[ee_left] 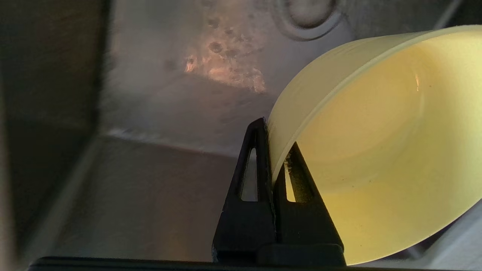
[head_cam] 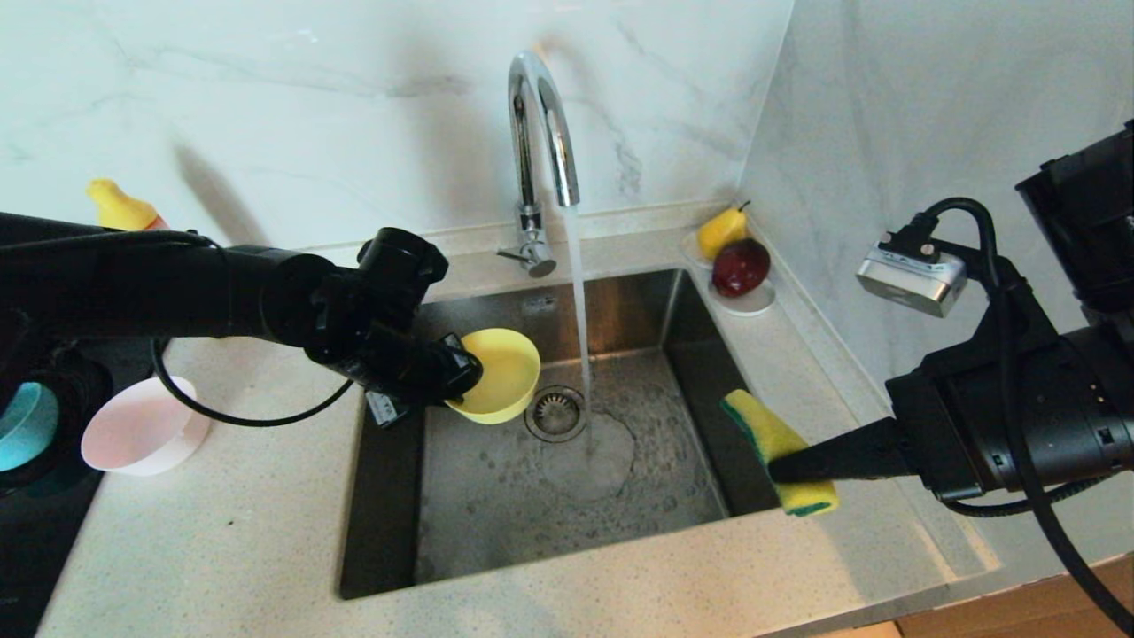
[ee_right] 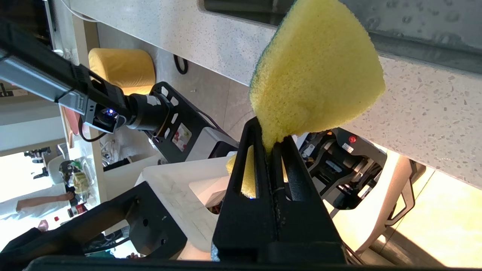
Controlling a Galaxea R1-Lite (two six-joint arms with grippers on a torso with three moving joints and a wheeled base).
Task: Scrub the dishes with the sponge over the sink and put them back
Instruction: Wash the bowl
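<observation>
Left gripper [head_cam: 461, 377] jaws pinch the yellow bowl's [head_cam: 503, 374] rim over the sink [head_cam: 532, 523]: light, stiff, likely slippery wet. Right gripper [head_cam: 784, 465] jaws squeeze the soft sponge [head_cam: 772, 436] at its middle

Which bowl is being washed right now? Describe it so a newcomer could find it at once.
Start at the sink with the tap running. Over its left side, near the drain, the left pincer grips the yellow bowl by its rim, tilted. The pink bowl on the counter and blue bowl on the black stove sit unheld.
</observation>
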